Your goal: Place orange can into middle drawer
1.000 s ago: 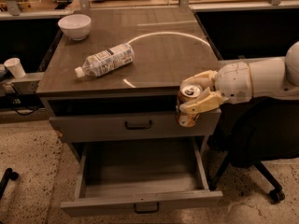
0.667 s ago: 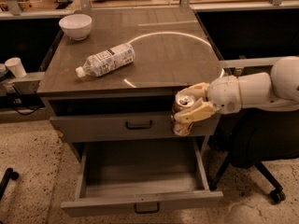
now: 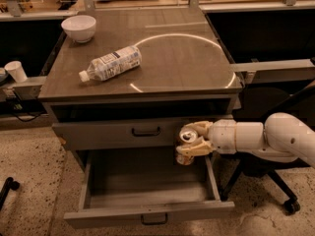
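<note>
My gripper [image 3: 191, 140] reaches in from the right on a white arm and is shut on the orange can [image 3: 186, 146]. The can is upright, its silver top showing, and it hangs over the back right part of the open middle drawer [image 3: 147, 213], in front of the closed drawer [image 3: 118, 132] above it. The open drawer is a wide grey tray, pulled out, with a dark bar handle on its front, and nothing shows inside it.
On the cabinet top [image 3: 187, 63] lie a clear plastic bottle with a white label [image 3: 110, 63] and a white bowl [image 3: 78, 27] at the back left. A white paper cup [image 3: 16, 71] stands at far left. Chair legs with casters [image 3: 288, 200] are at the lower right.
The gripper with the can has moved down and left, from the cabinet's right front corner to a spot over the open drawer.
</note>
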You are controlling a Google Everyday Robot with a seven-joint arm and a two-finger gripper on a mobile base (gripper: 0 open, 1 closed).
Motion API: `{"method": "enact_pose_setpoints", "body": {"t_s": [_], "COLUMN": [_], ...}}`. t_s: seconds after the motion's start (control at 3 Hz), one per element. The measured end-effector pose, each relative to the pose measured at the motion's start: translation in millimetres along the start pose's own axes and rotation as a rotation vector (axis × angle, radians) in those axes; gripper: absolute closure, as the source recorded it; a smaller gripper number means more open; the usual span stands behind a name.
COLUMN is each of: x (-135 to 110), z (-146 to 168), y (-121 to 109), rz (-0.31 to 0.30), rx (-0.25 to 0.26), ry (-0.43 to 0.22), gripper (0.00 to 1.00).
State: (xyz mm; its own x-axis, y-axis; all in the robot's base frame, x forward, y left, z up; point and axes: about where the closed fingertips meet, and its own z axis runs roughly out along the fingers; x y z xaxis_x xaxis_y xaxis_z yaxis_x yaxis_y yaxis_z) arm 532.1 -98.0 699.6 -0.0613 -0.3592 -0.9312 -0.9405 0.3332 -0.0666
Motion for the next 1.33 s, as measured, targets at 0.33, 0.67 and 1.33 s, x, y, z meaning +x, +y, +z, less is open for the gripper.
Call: {"method": "enact_pose_setpoints", "body": {"t_s": [0.33, 0.67, 1.33], "x": [0.0, 19.7, 113.8], "z": [0.0, 6.2, 18.2], "y": [0.0, -3.3, -9.3], "rz": [0.000, 0.007, -0.088], "rx": [0.000, 0.028, 0.132], "ry": [0.000, 0.038, 0.143], "gripper": [1.00, 1.00, 1.00]}}
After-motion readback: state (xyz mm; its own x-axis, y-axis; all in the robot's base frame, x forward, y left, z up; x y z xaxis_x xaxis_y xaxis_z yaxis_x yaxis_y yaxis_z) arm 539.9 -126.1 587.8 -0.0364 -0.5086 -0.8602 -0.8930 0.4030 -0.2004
